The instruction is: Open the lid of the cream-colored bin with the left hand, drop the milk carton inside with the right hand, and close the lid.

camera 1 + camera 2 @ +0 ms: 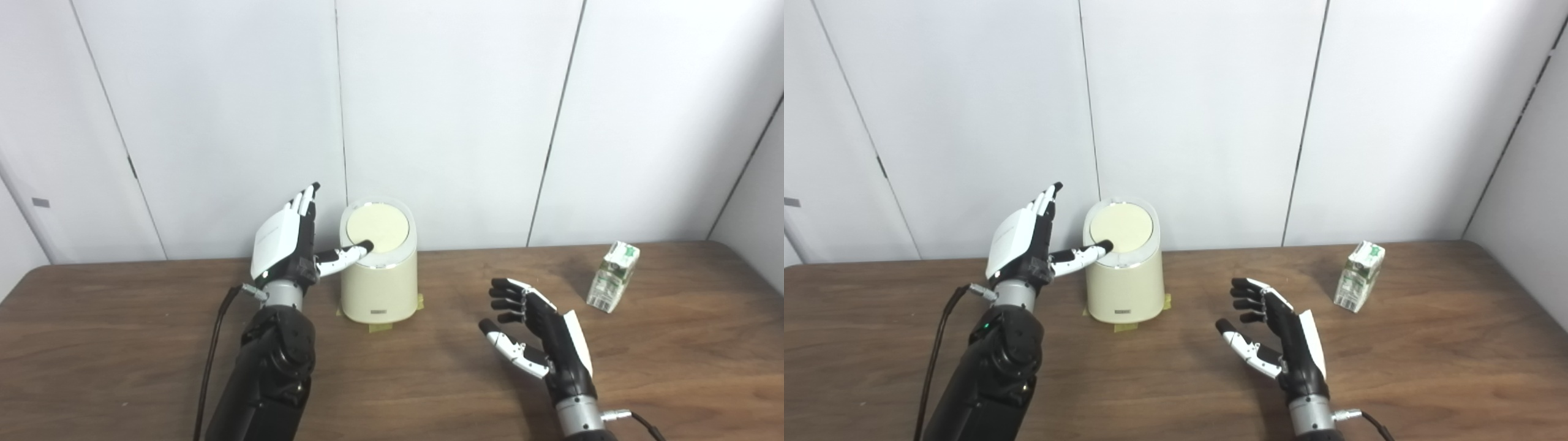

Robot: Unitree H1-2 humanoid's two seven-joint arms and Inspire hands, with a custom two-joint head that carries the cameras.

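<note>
While you're lining things up, quick rundown with everything placed off the bin:

bin: your cream-colored bin (379,288) stands upright on the wooden table (153,367), near the back wall. Bits of yellowish tape (381,327) peek out at its base.

lid: the round lid (378,225) looks shut, sitting flat in the bin's slanted top.

left hand: your left hand (286,245) is just to the left of the bin, palm facing it. Fingers (304,202) are straight, close together and pointing up, holding nothing. The thumb (343,255) sticks out sideways, and its tip seems to rest on the front-left edge of the lid.

right hand: your right hand (1277,334) is in front of the bin and off to its right, well apart from it, over the table. Fingers are spread and loosely curled, thumb out, nothing in the grasp.

milk carton: the milk carton (1358,275) stands far to the right of the bin, leaning a little. It's beyond your right hand and not touching it.

wall: plain white panels (453,110) right behind the bin.
</note>
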